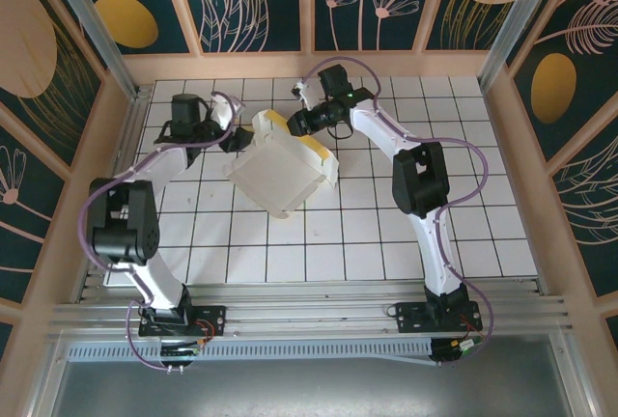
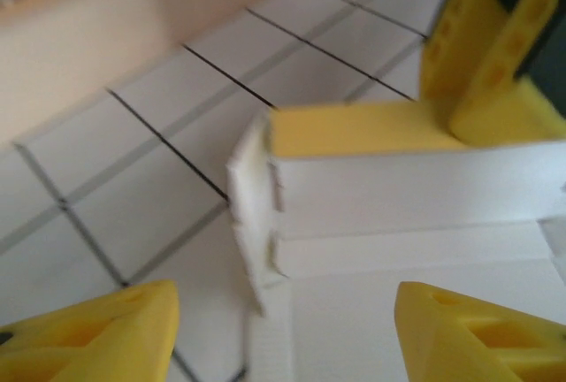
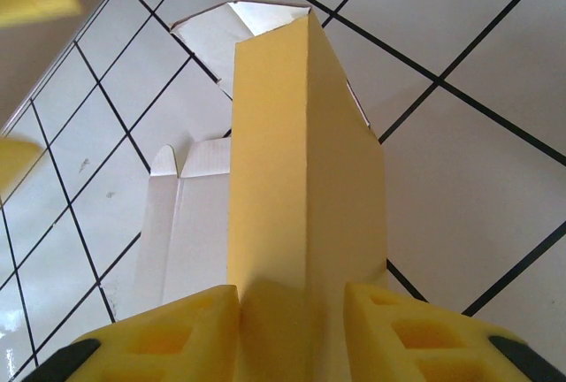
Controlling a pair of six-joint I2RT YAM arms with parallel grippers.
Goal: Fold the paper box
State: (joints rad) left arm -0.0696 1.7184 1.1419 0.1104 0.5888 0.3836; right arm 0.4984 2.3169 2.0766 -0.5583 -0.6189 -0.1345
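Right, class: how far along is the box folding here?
Done: the paper box is part-formed, some walls raised, white inside up. In hand: the right gripper pinches a yellow flap upright; the left gripper is open beside a corner. Left: probably tucking flaps and closing.

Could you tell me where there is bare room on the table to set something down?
The near tile rows, between the box and the near edge of the table, are bare; so is the right side beyond the right arm. The far middle is crowded: the left pincer and the right pincer are at the box.
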